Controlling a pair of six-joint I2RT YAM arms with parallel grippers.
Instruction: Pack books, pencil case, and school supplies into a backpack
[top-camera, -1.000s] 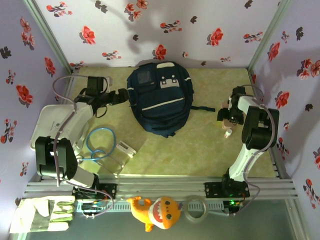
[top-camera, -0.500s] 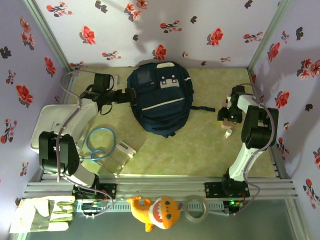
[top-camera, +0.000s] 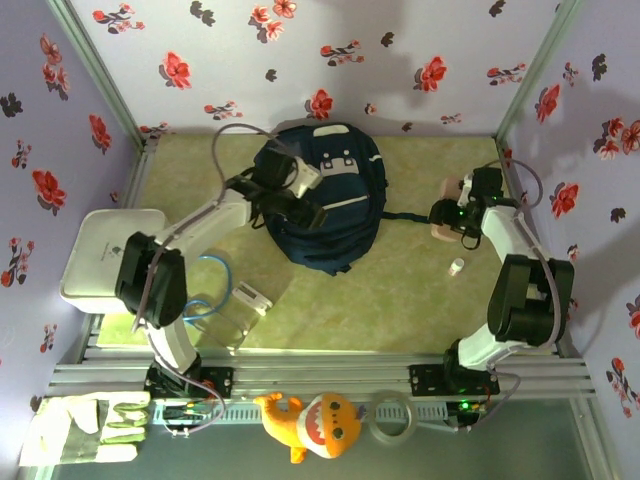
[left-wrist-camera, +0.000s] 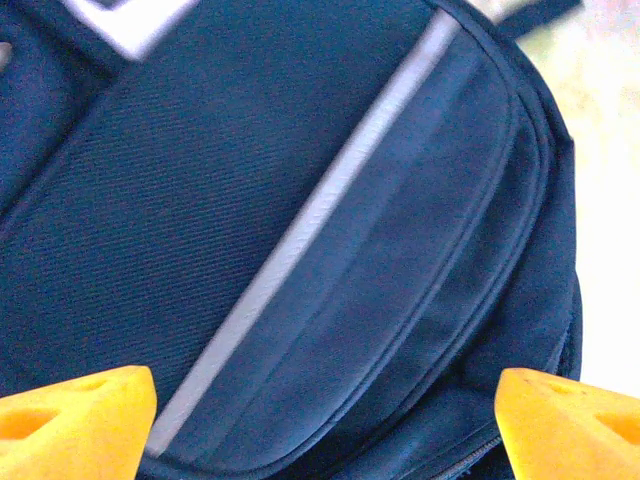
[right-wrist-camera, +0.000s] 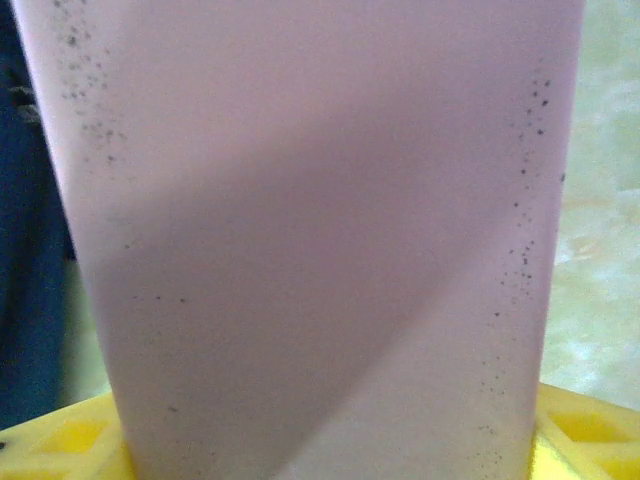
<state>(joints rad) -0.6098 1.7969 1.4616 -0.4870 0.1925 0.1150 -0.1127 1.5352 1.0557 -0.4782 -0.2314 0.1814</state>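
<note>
The navy backpack lies flat at the back middle of the table, front pocket up. My left gripper hovers over its front panel; in the left wrist view the white trim line runs across the backpack, and the gripper stands open with its orange fingertips wide apart and nothing between them. My right gripper is shut on a pink speckled block beside the backpack's strap. That pink block sits close before the right wrist camera, between the yellow fingers. The books are out of view.
A white flat tray lies at the left. A blue cable loop and a small white box lie near the left arm. A small white cap-like piece sits near the right arm. A plush toy, tape roll and glove lie beyond the front rail.
My left arm has swung right, from beside the backpack to over its front panel. My right gripper has moved back and slightly left with the pink block, away from the small white piece.
</note>
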